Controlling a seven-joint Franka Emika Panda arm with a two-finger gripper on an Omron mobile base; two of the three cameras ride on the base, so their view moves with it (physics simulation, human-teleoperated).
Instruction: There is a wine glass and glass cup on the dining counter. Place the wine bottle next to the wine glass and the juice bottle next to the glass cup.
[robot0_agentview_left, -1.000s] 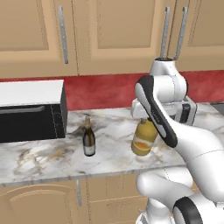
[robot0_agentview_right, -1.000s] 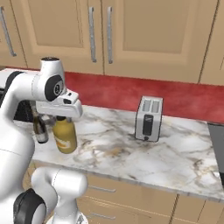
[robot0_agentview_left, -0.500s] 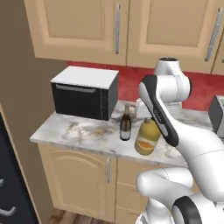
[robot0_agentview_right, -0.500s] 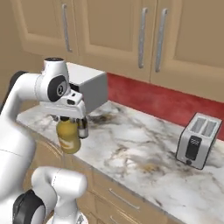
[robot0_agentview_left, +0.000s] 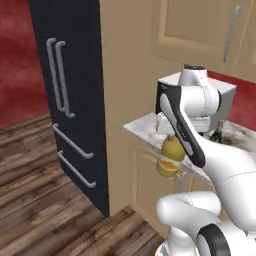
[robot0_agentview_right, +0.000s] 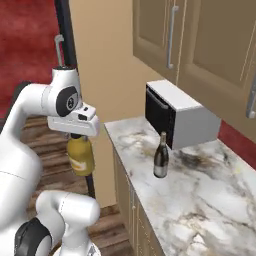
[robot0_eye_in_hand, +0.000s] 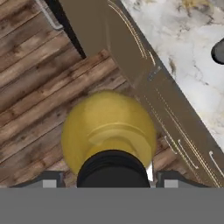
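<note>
Moved: base has swung round; fridge and wood floor now fill the views, toaster gone.
Jaws (robot0_agentview_right: 80, 136): clenched on the juice bottle (robot0_agentview_right: 81, 156) at its black cap.
Juice bottle: hangs upright below the jaws, over the floor, clear of the desk (robot0_agentview_right: 200, 200), likely for carrying.
Wine bottle (robot0_agentview_right: 160, 156): standing on the desk, well beside the jaws.

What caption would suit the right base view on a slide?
White arm's pincer carries squat yellow-orange juice bottle above wooden floor; slim dark wine bottle stands on marble counter.
</note>
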